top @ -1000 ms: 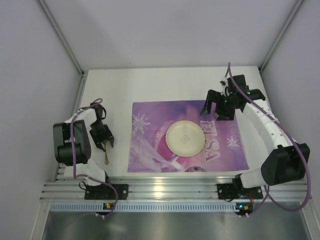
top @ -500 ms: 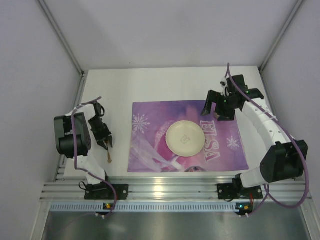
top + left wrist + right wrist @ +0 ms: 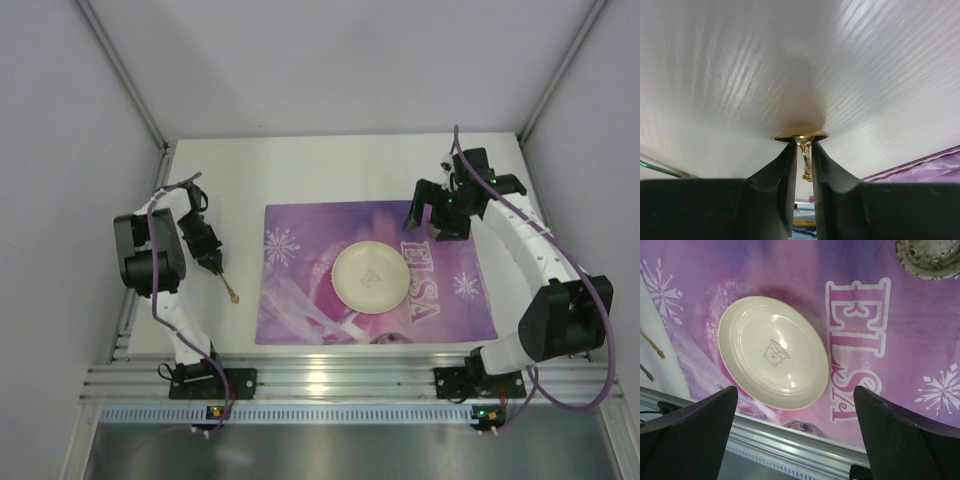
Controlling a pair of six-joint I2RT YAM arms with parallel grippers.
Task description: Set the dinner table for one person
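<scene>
The dinner table [image 3: 330, 165] is a white top with a purple "ELSA" placemat [image 3: 300, 290] on it. A cream plate [image 3: 369, 277] [image 3: 772, 352] sits in the mat's middle. My left gripper [image 3: 212, 264] [image 3: 802, 145] is left of the mat, shut on the thin handle of a gold spoon [image 3: 228, 289] [image 3: 805, 161]. The spoon's far end points down toward the mat's left edge. My right gripper [image 3: 437, 222] [image 3: 795, 390] hovers open above the mat's far right part, holding nothing.
A grey speckled bowl [image 3: 932, 257] stands on the mat's far right, under my right wrist. A ribbed aluminium rail [image 3: 340, 375] runs along the near edge. Grey walls close in the left, right and back sides.
My left gripper has closed on the gold spoon and drawn back from the near edge. The spoon has swung toward the placemat. The right arm is still.
</scene>
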